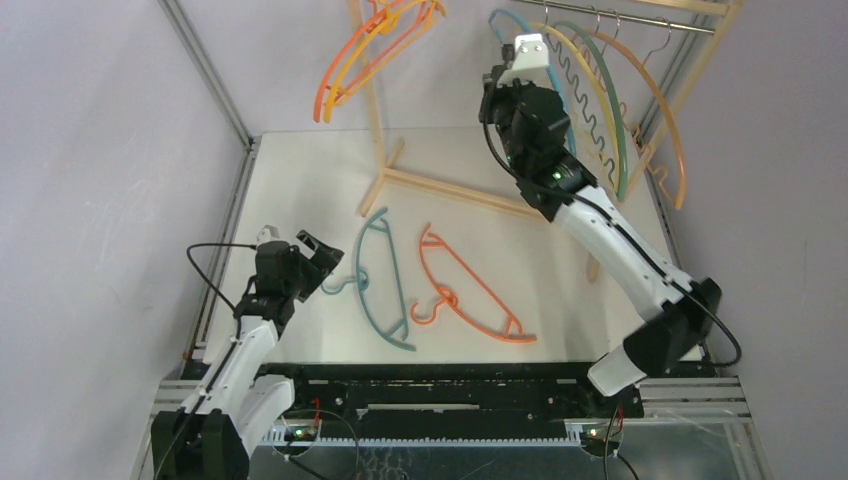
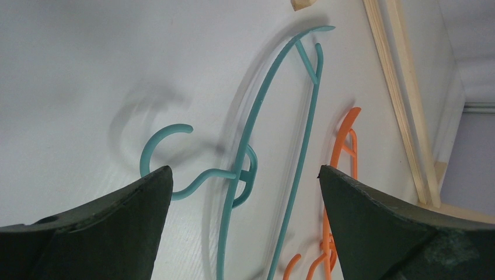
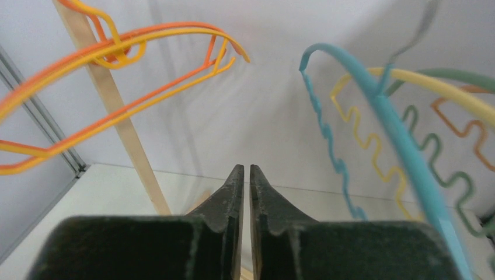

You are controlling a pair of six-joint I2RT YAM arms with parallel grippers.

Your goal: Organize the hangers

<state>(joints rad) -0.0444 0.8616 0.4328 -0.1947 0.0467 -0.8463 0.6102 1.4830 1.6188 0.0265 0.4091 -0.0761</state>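
A thin teal hanger (image 2: 255,119) and an orange hanger (image 1: 441,300) are laid flat, side by side, toward the near edge of the smooth white surface (image 1: 300,180). The left gripper (image 2: 245,175) is spread wide, empty, by the teal hook. The right gripper (image 3: 245,172) is closed, nothing held, raised near the far edge beside wavy-barred hangers (image 3: 403,146) hung on a wooden rack (image 3: 114,116).

Two hangers flat on the table (image 1: 300,180), side by side ahead of you: left hanger (image 1: 363,270) just right of the left gripper (image 1: 322,258), right hanger (image 1: 478,286) beside it. Rack frame (image 1: 450,190) stands behind; hung hangers at its left end (image 1: 352,48) and right rod (image 1: 612,105) (right gripper (image 1: 527,48) between).
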